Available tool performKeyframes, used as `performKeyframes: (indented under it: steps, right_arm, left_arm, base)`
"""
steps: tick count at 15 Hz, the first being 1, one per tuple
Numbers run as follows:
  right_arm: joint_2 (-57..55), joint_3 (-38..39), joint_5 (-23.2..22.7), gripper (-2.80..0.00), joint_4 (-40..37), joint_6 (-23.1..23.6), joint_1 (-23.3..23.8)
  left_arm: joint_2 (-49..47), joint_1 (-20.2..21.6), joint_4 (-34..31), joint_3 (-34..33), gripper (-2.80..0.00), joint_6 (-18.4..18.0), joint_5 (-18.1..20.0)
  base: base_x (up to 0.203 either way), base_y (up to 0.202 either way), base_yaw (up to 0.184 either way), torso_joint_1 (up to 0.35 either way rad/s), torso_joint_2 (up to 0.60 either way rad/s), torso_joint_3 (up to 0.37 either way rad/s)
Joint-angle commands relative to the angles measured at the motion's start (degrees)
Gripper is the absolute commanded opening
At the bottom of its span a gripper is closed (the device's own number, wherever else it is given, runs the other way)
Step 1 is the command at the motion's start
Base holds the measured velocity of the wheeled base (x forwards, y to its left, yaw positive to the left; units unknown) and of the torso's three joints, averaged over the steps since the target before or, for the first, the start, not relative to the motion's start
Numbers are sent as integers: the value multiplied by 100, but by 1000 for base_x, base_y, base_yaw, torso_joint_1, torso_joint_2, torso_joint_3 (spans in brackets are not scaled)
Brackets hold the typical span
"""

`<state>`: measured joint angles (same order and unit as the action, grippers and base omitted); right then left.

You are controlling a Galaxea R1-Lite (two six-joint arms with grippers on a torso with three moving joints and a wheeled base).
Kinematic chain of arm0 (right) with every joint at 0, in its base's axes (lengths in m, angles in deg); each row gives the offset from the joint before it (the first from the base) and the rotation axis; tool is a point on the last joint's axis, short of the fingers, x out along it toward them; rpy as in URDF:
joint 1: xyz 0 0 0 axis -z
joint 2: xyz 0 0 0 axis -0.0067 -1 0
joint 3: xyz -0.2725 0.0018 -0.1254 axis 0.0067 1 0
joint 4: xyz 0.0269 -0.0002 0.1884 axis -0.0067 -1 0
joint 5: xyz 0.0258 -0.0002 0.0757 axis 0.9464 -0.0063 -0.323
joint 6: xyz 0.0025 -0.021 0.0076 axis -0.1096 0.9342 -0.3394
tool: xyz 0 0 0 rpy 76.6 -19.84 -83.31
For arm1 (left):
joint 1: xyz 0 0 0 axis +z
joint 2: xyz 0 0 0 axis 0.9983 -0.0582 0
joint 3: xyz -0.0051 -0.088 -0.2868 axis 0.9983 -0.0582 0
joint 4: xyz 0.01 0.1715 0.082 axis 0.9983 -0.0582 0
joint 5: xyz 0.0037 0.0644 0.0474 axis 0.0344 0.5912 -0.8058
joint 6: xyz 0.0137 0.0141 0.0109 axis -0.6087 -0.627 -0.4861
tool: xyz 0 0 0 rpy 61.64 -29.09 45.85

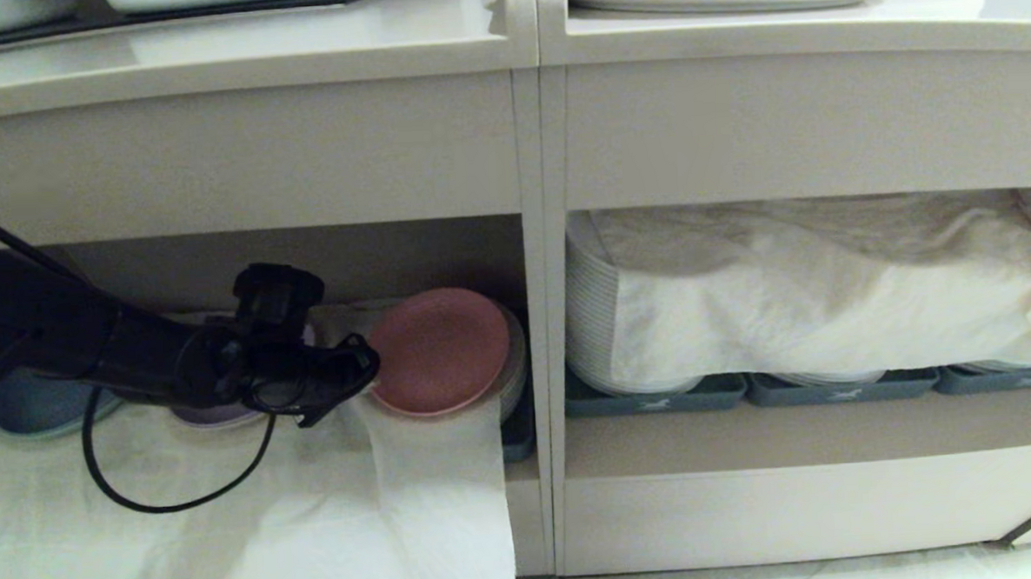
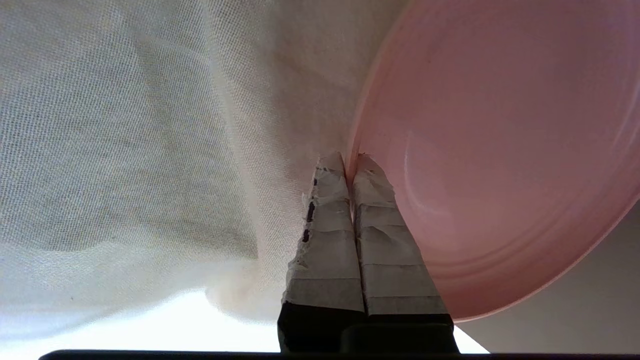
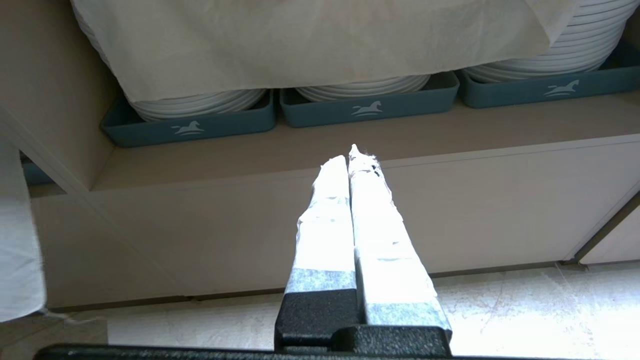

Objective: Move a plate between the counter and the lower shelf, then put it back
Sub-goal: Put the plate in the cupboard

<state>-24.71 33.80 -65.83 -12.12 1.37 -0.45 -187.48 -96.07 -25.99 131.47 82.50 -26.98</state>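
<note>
The small round matte pink plastic plate [image 1: 438,349] with a low raised rim lies face up in the beige lower shelf [image 1: 349,253], left of the upright divider [image 1: 538,323], on top of a stack of pale plates above a hanging white cloth [image 1: 334,515]. The left claw [image 1: 369,365] is clamped on the plate's rim, its taped fingers [image 2: 380,225] pressed together there. The right claw [image 3: 351,155] hangs with fingers together before the wider cubby of white plate stacks [image 3: 200,102] in dark grey-blue trays [image 3: 367,107].
</note>
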Motion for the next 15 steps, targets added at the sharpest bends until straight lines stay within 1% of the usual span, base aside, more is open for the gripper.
performKeyframes:
  steps: [1,15]
  right_arm:
    - [0,0,1,-280,0,-5,-1]
    - [0,0,1,-280,0,-5,-1]
  left_arm:
    - [-14,-3,8,-5,-280,23,6]
    - [-128,-8,11,5,-280,58,6]
  base:
    - [0,0,0,0,0,0]
    - [0,0,0,0,0,0]
